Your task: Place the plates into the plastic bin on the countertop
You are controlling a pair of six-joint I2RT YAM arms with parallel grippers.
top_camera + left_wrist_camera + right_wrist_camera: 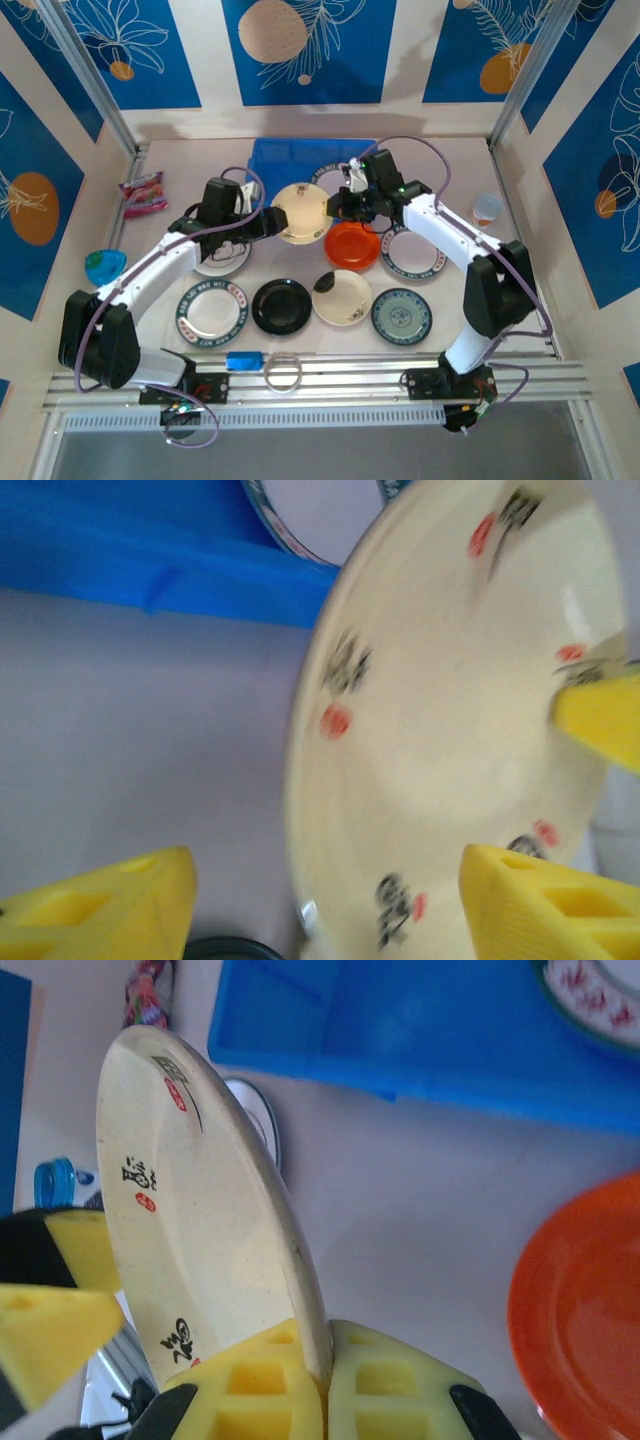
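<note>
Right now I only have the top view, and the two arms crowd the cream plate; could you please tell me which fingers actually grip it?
Observer: The right wrist camera shows the right fingers pinched shut on the rim of the cream plate.
Operator: Thank you. Is the other arm clamped on it as well?
Observer: No. On the left wrist camera the left fingers stand wide apart, with the plate's edge ahead between them, and they are not closed on it.
</note>
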